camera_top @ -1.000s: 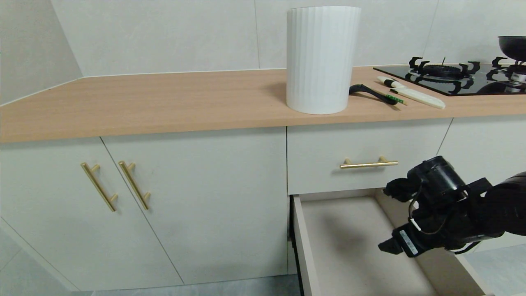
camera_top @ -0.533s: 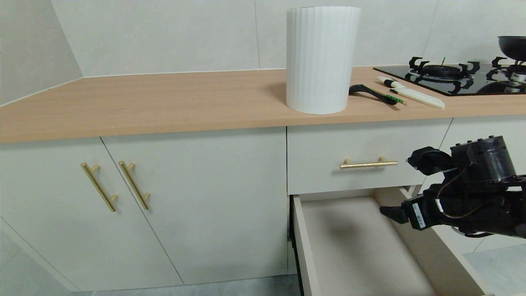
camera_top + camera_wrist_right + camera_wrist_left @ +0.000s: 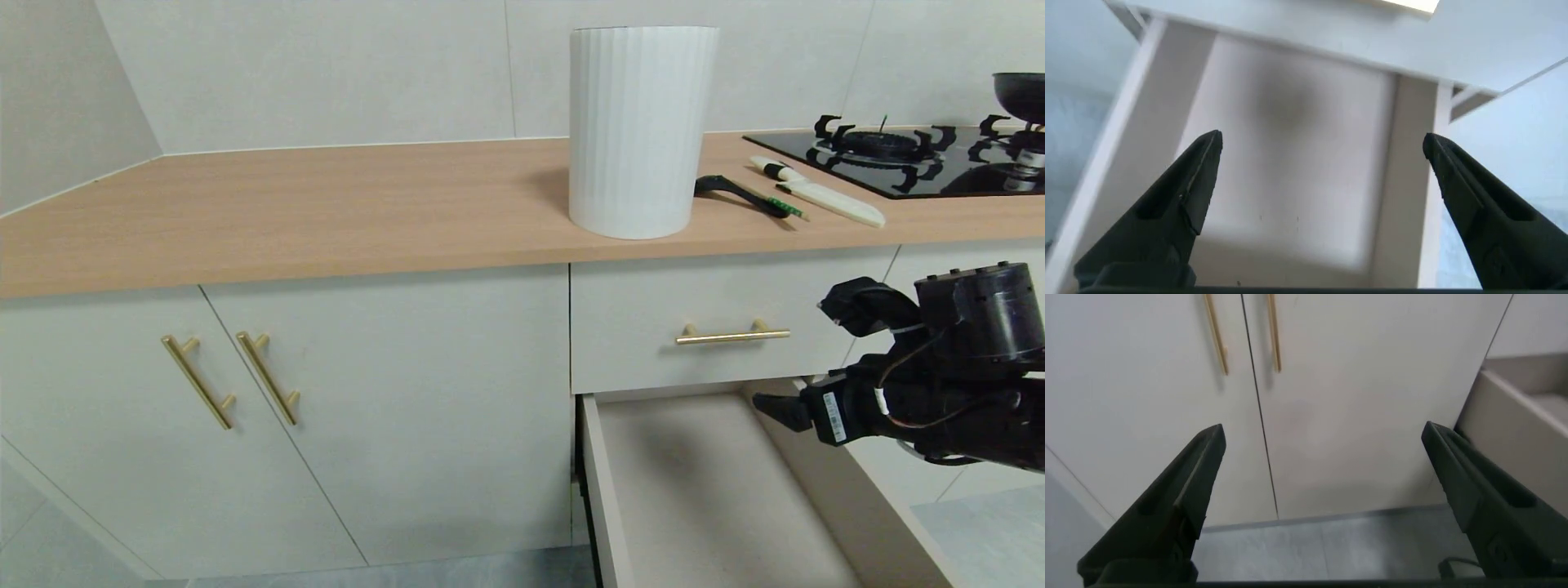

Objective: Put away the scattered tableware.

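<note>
A black ladle [image 3: 739, 189], a small green-tipped utensil [image 3: 787, 204] and a white knife [image 3: 823, 195] lie on the wooden counter, right of a tall white ribbed container [image 3: 638, 131]. Below them the lower drawer [image 3: 600, 482] stands pulled out, its floor [image 3: 1290, 163] bare. My right gripper [image 3: 796, 355] hangs over the drawer's right side, under the counter edge. It is open [image 3: 1321, 139] and holds nothing. My left gripper [image 3: 1323, 429] is open and empty, low in front of the two cabinet doors [image 3: 1290, 416].
A black gas hob [image 3: 906, 155] with a dark pan [image 3: 1020, 86] sits at the counter's far right. The shut upper drawer has a gold handle [image 3: 732, 333]. Two gold handles [image 3: 233, 380] mark the left cabinet doors. The counter's left stretch [image 3: 286, 204] is bare wood.
My right gripper has risen from low inside the drawer and swung right, turning to point left at the drawer's right wall. The head camera has tilted slightly; the counter sits lower in view.
</note>
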Available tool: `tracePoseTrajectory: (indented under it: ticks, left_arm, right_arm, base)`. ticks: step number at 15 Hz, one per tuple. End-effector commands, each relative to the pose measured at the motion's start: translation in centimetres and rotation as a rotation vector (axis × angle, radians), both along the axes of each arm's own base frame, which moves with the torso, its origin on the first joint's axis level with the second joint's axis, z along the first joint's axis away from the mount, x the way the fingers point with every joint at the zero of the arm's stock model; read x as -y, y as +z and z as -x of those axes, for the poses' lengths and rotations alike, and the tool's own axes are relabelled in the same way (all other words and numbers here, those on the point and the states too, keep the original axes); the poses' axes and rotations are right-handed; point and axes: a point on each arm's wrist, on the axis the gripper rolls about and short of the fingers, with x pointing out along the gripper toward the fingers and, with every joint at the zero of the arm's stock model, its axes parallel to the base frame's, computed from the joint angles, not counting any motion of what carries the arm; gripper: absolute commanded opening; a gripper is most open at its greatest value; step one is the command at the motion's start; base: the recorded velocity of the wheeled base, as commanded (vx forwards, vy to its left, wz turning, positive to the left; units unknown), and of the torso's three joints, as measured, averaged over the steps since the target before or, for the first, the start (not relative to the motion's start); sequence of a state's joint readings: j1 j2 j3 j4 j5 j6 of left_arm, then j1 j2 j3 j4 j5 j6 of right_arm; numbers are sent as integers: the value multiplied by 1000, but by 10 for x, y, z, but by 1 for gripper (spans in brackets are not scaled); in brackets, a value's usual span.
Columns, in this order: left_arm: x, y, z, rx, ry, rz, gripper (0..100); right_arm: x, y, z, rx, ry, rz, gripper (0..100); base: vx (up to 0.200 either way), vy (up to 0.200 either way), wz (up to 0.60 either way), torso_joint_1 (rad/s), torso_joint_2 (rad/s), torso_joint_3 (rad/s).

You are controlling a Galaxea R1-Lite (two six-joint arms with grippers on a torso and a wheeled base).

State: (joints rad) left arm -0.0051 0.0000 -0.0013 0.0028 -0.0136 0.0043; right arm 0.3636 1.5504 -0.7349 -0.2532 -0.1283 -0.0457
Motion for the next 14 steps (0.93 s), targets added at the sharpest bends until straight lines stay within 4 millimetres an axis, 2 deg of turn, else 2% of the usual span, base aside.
tracePoseTrajectory:
  ticks: [1, 9, 14]
  left_arm:
    - [0, 0, 0, 1, 0, 0, 100]
    - [0, 0, 0, 1, 0, 0, 100]
    - [0, 0, 0, 1, 0, 0, 100]
  right_arm:
    - [0, 0, 0, 2, 0, 0, 100]
    - [3, 1, -2, 15, -14, -5, 100]
    - [1, -4, -11, 30, -19, -10, 100]
  base:
    - [0, 0, 0, 124, -320, -310]
    - [0, 0, 0, 158, -497, -293]
    - [0, 0, 0, 198, -479, -286]
